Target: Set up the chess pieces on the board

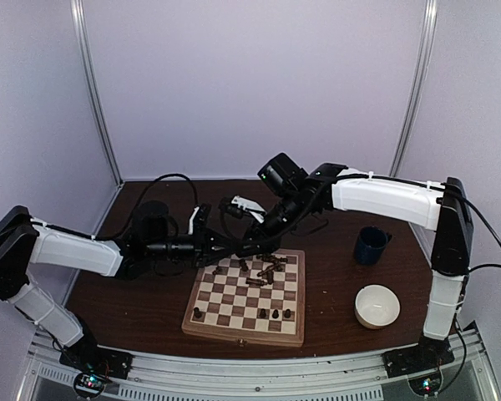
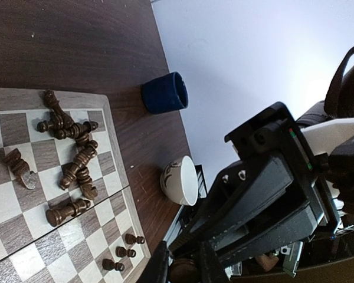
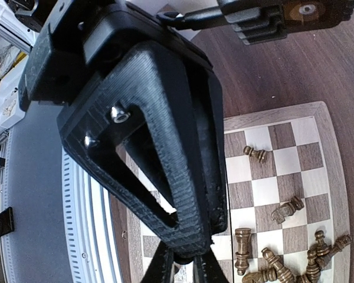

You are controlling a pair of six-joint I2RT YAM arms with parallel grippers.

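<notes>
The board point(image 1: 242, 336) lies at the table's middle. A heap of fallen dark chess pieces point(image 1: 263, 271) lies on its far half, and a few pawns point(image 1: 274, 314) stand along its near edge. My left gripper point(image 1: 234, 247) and right gripper point(image 1: 252, 244) meet tip to tip above the board's far left edge. In the left wrist view the left gripper point(image 2: 184, 265) is shut on a brown chess piece point(image 2: 186, 272), beside the board's border point(image 2: 119, 159). In the right wrist view the right gripper point(image 3: 184, 268) has its fingers close around a dark round thing, above the board point(image 3: 271, 115) and fallen pieces point(image 3: 283, 259).
A dark blue cup point(image 1: 371, 245) stands right of the board, also in the left wrist view point(image 2: 165, 92). A white bowl point(image 1: 377, 306) sits nearer the front right, also in the left wrist view point(image 2: 182, 180). Black cables run along my arms.
</notes>
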